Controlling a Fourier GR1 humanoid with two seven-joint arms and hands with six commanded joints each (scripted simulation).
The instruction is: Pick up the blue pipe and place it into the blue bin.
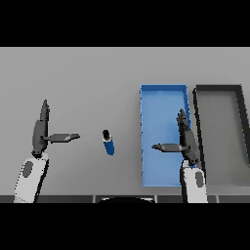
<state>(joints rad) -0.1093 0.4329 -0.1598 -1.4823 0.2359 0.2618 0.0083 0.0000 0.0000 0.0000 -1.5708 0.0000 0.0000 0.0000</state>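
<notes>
Two hands hang over the grey table [73, 78] and neither has anything, so you are at the very start: the reach. Your blue pipe [108, 142] stands on the table between the hands, just left of the blue bin [163, 90] and apart from it. A dark grey bin [218, 89] sits beside the blue one. The right hand [184, 139] hovers over the blue bin, fingers straight, thumb out. The left hand [41, 129] is equally spread, empty. Next, I judge, bring the right hand left and close round the pipe.
</notes>
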